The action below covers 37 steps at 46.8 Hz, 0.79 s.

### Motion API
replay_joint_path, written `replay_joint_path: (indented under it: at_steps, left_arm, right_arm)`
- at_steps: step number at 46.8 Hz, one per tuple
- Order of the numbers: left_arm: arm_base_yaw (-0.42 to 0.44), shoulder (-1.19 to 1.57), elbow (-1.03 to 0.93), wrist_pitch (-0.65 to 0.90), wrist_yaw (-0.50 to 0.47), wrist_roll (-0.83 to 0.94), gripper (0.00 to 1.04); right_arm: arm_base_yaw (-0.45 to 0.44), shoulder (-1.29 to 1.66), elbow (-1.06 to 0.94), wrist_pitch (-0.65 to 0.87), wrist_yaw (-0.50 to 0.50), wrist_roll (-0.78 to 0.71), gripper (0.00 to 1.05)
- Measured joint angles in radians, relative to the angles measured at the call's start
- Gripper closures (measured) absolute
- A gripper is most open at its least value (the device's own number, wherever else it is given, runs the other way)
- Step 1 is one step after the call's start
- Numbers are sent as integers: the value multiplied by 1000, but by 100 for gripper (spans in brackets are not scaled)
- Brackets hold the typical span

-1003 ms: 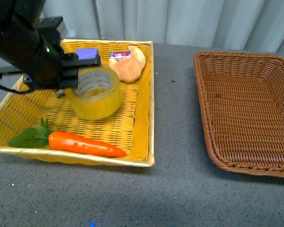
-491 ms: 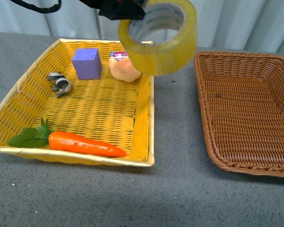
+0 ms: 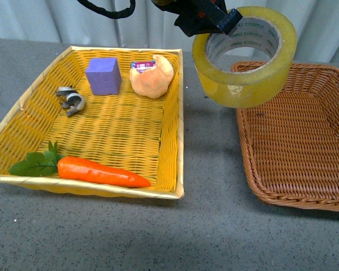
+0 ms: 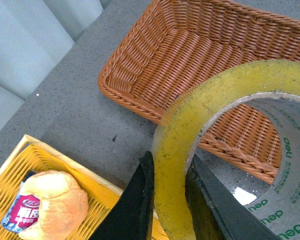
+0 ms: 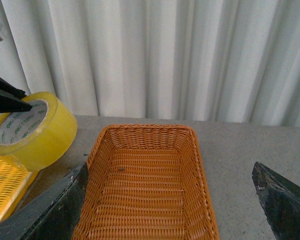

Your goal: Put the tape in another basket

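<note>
With my left gripper pinching its wall, the tape hangs in the air at the left edge of the brown wicker basket (clear of the yellow tray), so I judge only placing and release remain.

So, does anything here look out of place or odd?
Nothing is spilled or damaged. The one odd sight is the tape, tilted in mid-air near the rim of the brown basket, pinched by the left end effector. The carrot and the rest lie tidy in the yellow basket.
</note>
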Motion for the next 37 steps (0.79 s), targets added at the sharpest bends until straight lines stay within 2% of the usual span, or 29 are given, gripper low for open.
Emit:
replay_joint_path:
  at_steps: [4,5,6,9,12,17,26,32,37]
  left_arm:
    - [3,0,0,0,0,2,90]
    - [3,0,0,0,0,2,90]
    - [5,0,0,0,0,3,90]
    - [5,0,0,0,-4,4,90]
    - [5,0,0,0,0,6,90]
    - [2,0,0,0,0,6,90]
    - [3,0,0,1,-1,6,90]
    - [2,0,0,1,-1,6,90]
    - [0,0,0,1,1,7,90]
  right_arm:
    - [-7,6,2,-9,-24,-8,9]
    - [-24,22,15,-42,-82,-37,9]
    - [-60,69,41,-98,-182,-76,9]
    - [-122,209,89,-118,-355,-171,9]
    - [-157,333,135,-86,-446,-212,9]
    - [-189,587,285,-85,-543,-281,9]
    - [-173,1079,650,-206,-547,-363,9]
    - [-84,1345,872,-304,-538,-408,9]
    - [-39,1425,954,-322,-518,-407,9]
